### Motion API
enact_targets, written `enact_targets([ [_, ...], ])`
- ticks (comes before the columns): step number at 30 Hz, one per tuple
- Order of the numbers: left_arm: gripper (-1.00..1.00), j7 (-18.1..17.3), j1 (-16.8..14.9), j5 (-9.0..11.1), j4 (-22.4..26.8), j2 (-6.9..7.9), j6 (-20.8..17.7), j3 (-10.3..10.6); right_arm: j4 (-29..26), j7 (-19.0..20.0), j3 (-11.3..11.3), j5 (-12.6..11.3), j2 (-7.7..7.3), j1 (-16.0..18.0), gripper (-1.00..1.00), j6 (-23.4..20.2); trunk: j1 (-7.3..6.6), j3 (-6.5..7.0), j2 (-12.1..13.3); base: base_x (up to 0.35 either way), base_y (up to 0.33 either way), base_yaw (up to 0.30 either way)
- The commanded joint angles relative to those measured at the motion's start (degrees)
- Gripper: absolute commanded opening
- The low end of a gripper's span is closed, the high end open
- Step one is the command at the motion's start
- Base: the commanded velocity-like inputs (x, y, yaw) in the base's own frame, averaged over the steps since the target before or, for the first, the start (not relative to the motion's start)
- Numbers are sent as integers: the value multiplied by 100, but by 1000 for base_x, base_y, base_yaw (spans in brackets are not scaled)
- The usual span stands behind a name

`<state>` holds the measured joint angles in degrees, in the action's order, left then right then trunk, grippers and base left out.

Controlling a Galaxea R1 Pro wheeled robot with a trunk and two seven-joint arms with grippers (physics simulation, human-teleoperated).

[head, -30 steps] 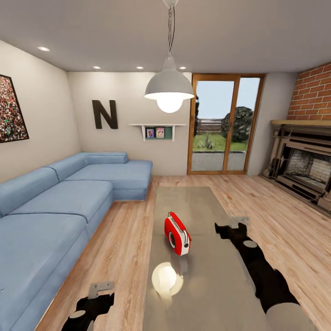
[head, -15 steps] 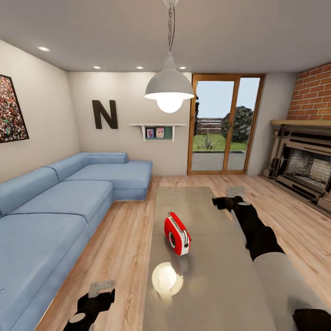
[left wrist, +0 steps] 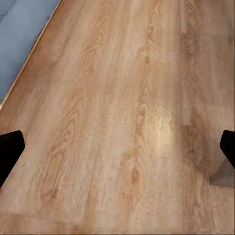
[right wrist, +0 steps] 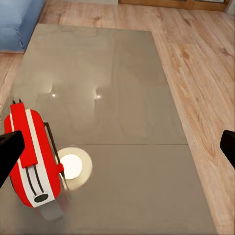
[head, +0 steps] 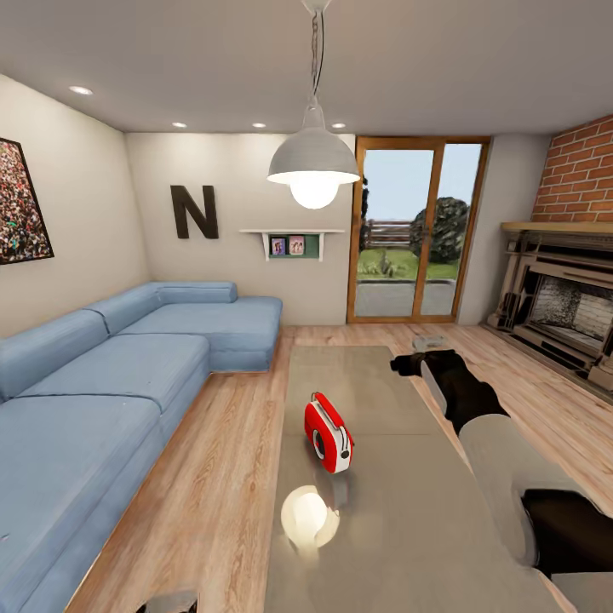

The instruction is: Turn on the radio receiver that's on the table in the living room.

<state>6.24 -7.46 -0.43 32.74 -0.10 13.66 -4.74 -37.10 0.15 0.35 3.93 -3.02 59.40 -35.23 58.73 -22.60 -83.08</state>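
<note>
The red radio receiver [head: 329, 432] stands upright near the middle of the long grey table [head: 383, 528], its dial face turned to the left. My right gripper [head: 419, 353] hangs over the table's far right part, beyond the radio and apart from it. The right wrist view looks down on the radio [right wrist: 34, 156] with both fingertips [right wrist: 10, 152] spread wide, so this gripper is open and holds nothing. My left gripper [left wrist: 117, 147] is also open, above bare wood floor [left wrist: 122, 98] left of the table.
A blue L-shaped sofa [head: 128, 366] runs along the left. A pendant lamp [head: 313, 162] hangs over the table, with its bright reflection [head: 308, 515] on the top. Glass doors [head: 417, 230] and the black N [head: 193, 211] are at the back, a brick fireplace [head: 562, 306] at the right.
My right arm has stretched forward over the table, past the radio. My left arm has dropped toward the bottom edge of the head view. The radio has not moved.
</note>
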Motion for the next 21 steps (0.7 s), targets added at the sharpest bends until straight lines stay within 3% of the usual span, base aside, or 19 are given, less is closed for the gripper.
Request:
enact_targets([
  [1,100,3,-1,4,-637,156,545,0,247,2,3,4,37,147,100,2,0,0,0,0,0,0],
  [5,100,1,-1,7,-1440,389,952,0,434,2,8,12,66,240,100,0,0,0,0,0,0,0],
  [10,100,0,-1,-4,-2028,473,1035,7,487,9,9,25,75,260,100,-26,0,0,0,0,0,0],
  [15,100,-3,-1,-11,-2590,454,1049,29,549,6,69,28,87,264,100,-8,0,0,0,0,0,0],
  [17,100,-11,-1,-3,-3078,405,1047,34,565,4,171,36,90,265,100,18,0,0,0,0,0,0],
  [21,100,-43,1,18,-3559,294,1014,34,571,10,236,51,91,265,100,39,0,0,0,0,0,0],
])
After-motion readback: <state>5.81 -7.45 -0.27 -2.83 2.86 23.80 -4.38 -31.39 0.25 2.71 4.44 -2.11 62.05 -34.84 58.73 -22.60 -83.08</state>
